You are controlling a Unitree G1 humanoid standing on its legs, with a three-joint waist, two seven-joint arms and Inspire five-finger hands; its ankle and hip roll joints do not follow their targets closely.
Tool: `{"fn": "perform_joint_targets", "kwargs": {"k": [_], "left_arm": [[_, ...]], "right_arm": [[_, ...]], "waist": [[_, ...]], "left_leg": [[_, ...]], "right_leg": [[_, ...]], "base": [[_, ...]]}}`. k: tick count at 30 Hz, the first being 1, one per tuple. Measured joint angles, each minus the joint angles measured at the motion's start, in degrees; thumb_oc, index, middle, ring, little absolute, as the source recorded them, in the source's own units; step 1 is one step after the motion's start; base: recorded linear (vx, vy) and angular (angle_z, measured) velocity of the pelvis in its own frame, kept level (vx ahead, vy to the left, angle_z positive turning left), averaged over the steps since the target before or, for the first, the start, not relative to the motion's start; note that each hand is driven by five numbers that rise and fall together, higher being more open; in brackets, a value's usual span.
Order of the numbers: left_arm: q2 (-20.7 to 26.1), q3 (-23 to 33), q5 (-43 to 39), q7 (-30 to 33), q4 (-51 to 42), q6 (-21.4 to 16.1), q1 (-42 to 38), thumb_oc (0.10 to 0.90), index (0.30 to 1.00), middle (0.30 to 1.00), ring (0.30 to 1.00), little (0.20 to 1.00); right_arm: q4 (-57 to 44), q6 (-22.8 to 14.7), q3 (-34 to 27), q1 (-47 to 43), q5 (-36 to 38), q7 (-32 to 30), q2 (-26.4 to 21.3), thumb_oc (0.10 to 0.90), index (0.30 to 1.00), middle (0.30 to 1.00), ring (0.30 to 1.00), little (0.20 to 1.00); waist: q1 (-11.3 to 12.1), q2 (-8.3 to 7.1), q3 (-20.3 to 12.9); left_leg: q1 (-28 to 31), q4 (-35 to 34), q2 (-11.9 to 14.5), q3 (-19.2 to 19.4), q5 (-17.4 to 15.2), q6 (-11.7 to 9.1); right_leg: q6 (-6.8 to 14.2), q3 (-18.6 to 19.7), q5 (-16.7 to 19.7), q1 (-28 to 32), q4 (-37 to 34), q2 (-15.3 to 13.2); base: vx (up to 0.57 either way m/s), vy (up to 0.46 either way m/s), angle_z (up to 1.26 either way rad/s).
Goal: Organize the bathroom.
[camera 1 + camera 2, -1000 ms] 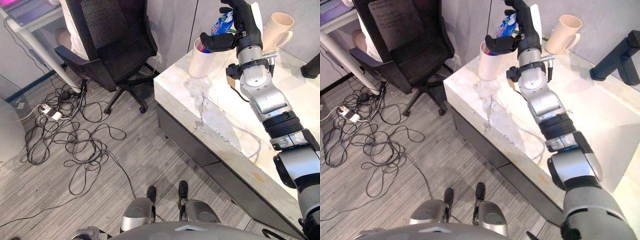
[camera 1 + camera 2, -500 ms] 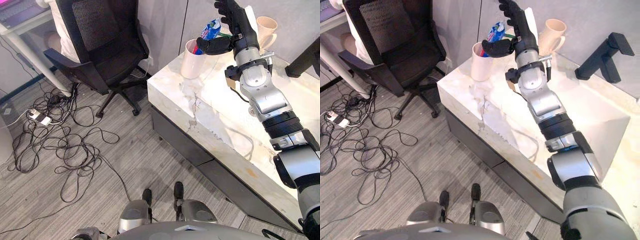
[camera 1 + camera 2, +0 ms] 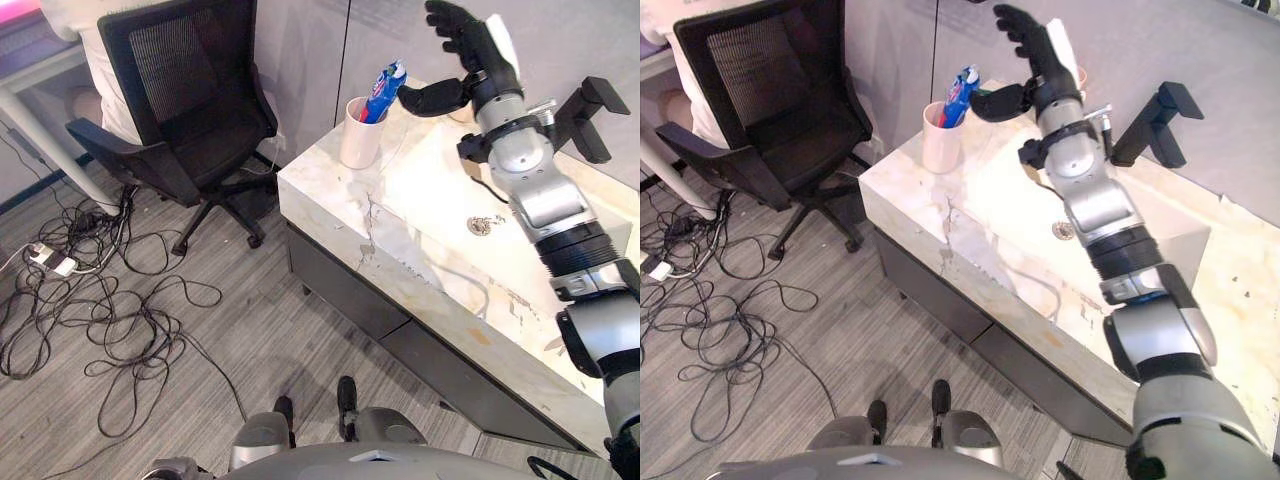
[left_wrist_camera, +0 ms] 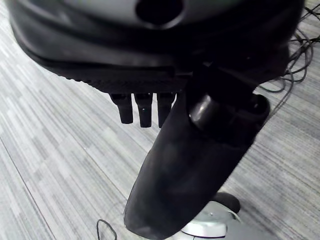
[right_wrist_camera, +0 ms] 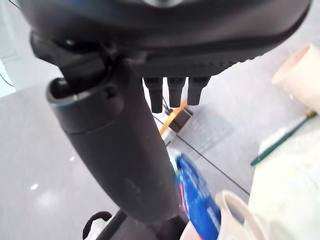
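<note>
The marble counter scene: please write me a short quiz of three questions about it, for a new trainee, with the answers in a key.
1. True or false: the right hand is shut on the blue toothpaste tube.
2. Where is the tube? A) lying in the sink basin B) standing in the white cup C) on the floor
3. Fill in: the black ____ stands at the back of the basin.

Key: 1 false, the hand is open and held above the counter, beside the tube. 2 B. 3 faucet.
</note>
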Motion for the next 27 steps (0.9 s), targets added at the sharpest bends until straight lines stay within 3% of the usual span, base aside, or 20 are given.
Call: {"fn": "perform_joint_targets", "kwargs": {"k": [2, 4, 7, 10, 11, 14, 19, 20, 24, 27], "left_arm": [[-0.06, -0.01, 0.0, 0.28, 0.31, -0.32, 0.28, 0.8, 0.9, 0.9, 0.9, 0.9], [-0.1, 0.02, 0.0, 0.99, 0.21, -2.03, 0.89, 0.8, 0.9, 0.9, 0.9, 0.9], [-0.1, -0.08, 0.0, 1.34, 0.3, -2.72, 2.26, 0.8, 0.9, 0.9, 0.9, 0.9], [-0.11, -0.11, -0.06, 1.33, 0.31, -3.78, 3.04, 0.8, 0.9, 0.9, 0.9, 0.9], [-0.12, -0.17, -0.07, 1.25, 0.3, -4.88, 3.68, 0.8, 0.9, 0.9, 0.9, 0.9], [-0.06, -0.67, -0.09, 0.77, 0.38, -5.28, 3.73, 0.8, 0.9, 0.9, 0.9, 0.9], [-0.04, -0.88, -0.48, -0.46, 1.35, -6.06, 4.04, 0.8, 0.9, 0.9, 0.9, 0.9], [-0.13, -1.05, -0.53, -0.61, 1.32, -6.06, 3.83, 0.8, 0.9, 0.9, 0.9, 0.9], [-0.2, -1.61, -1.7, -1.46, 1.3, -6.43, 3.43, 0.8, 0.9, 0.9, 0.9, 0.9], [0.34, -1.61, -2.88, -1.66, 1.56, -7.19, 2.51, 0.8, 0.9, 0.9, 0.9, 0.9]], "right_arm": [[-1.32, -0.96, -0.43, 0.11, -1.02, -1.93, -2.4, 0.8, 0.9, 0.9, 0.9, 0.9], [-6.2, -1.07, -1.81, 0.14, -1.92, -3.92, -9.06, 0.8, 0.9, 0.9, 0.9, 0.9], [-7.92, -1.99, -5.27, 0.02, -1.89, -8.43, -14.18, 0.8, 0.9, 0.9, 0.9, 0.9], [-4.54, -1.82, -8.09, -0.01, -1.93, -13.72, -22.15, 0.8, 0.9, 0.9, 0.9, 0.9], [1.08, -0.8, -11.82, 0.04, -1.89, -16.39, -25.71, 0.8, 0.9, 0.9, 0.9, 0.9], [9.75, 0.61, -19.5, 3.21, -1.94, -21.07, -29.83, 0.8, 0.9, 0.9, 0.9, 0.9], [20.88, 1.97, -34.35, 14.81, -1.05, -27.36, -31.94, 0.8, 0.9, 0.9, 0.9, 0.9], [23.67, 1.99, -38.3, 20.02, 0.87, -28.39, -32.37, 0.8, 0.9, 0.9, 0.9, 0.9], [29.78, 2.24, -46.36, 34.66, 3.75, -29.27, -32.06, 0.8, 0.9, 0.9, 0.9, 0.9], [35.54, 3.55, -56.92, 47.66, 8.69, -28.9, -26.73, 0.8, 0.9, 0.9, 0.9, 0.9]], "waist": [[-0.35, -0.07, -0.92], [-0.79, -0.18, -1.17], [-1.71, -0.66, -2.5], [-2.87, -1.46, -4.16], [-3.19, -1.97, -5.1], [-4.97, -2.39, -5.9], [-8.78, -1.23, -6.95], [-10.13, -0.53, -7.4], [-11.91, 1.19, -8.25], [-12.7, 1.4, -8.25]], "left_leg": [[0.21, 0.02, 0.03, 0.48, -0.14, 0.12], [0.5, -0.3, 0.03, 0.79, -0.08, 0.18], [1.02, -1.09, 0.09, 1.68, 0.02, 0.33], [1.43, -1.93, 0.01, 2.8, 0.11, 0.51], [1.83, -2.53, 0.0, 4.08, 0.12, 0.54], [2.27, -3.0, -0.22, 5.31, 0.08, 0.8], [3.1, -3.94, -0.47, 7.98, -0.1, 1.37], [3.02, -4.02, -0.53, 8.56, -0.21, 1.55], [3.15, -4.82, -0.69, 9.66, -0.2, 1.66], [3.0, -5.09, -0.46, 10.27, -0.56, 2.06]], "right_leg": [[0.12, 0.5, 0.18, -0.11, -0.18, 0.09], [0.16, 0.82, 0.31, -0.11, -0.22, 0.12], [0.18, 1.6, 0.31, -0.23, -0.34, 0.29], [0.44, 2.66, 0.49, -0.66, -0.6, 0.43], [0.82, 3.93, 0.91, -0.93, -1.05, 0.51], [1.08, 5.32, 1.25, -0.93, -1.62, 0.46], [1.7, 7.36, 1.6, -1.11, -2.45, 0.48], [1.96, 8.04, 1.77, -1.37, -2.79, 0.47], [2.31, 8.8, 2.1, -1.93, -3.15, 0.52], [2.14, 9.29, 1.97, -2.29, -3.1, 0.82]], "base": [[-0.02, 0.056, -0.12], [-0.02, 0.06, -0.1], [-0.03, 0.055, -0.17], [-0.03, 0.059, -0.24], [-0.02, 0.077, -0.42], [-0.03, 0.046, -0.28], [-0.04, 0.052, -0.29], [-0.04, 0.043, -0.28], [-0.04, 0.043, -0.16], [-0.05, 0.029, -0.18]]}}
